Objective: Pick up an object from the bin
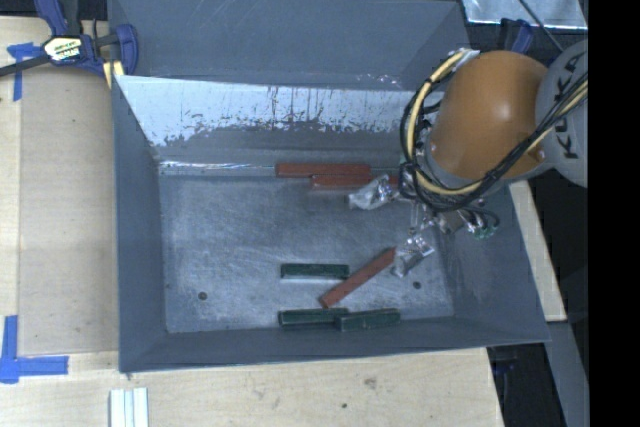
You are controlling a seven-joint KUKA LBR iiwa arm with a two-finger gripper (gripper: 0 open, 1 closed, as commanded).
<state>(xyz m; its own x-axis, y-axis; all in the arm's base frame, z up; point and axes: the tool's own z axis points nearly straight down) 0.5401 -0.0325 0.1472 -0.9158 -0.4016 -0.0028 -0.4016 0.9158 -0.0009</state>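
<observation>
A slim reddish-brown stick (355, 281) is lying aslant on the bin floor toward the front right. Its upper end is sitting just beside the lower fingertip (410, 258) of the gripper (392, 227), which is probably hanging there because that free end is offering the clearest purchase. The metal fingers are standing apart, gripping nothing. Two more brown sticks (325, 175) are resting along the back wall near the upper finger, and dark green bars (314, 270) are lying flat further forward. All are looking rigid, smooth and flat-sided on the scuffed grey metal bin (140, 215).
</observation>
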